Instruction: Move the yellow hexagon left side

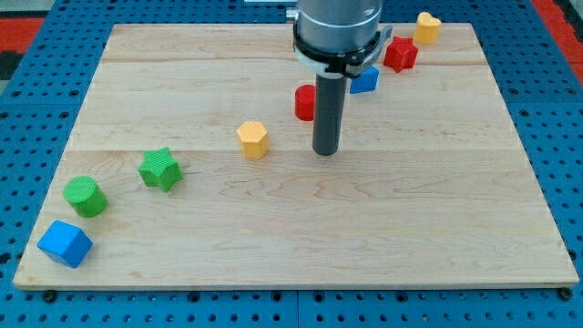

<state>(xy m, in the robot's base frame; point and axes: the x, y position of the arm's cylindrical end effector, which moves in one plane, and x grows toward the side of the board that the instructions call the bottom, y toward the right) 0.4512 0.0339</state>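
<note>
The yellow hexagon [253,138] lies on the wooden board [291,228] a little left of the middle. My tip [325,151] stands on the board to the hexagon's right, apart from it by about a block's width. A red cylinder [305,102] sits just behind the rod at its left, partly hidden by it.
A green star [160,169], a green cylinder [86,196] and a blue cube [65,242] lie toward the view's lower left. A blue block [366,79], a red star-like block [400,55] and a yellow heart-like block [426,27] lie at the upper right.
</note>
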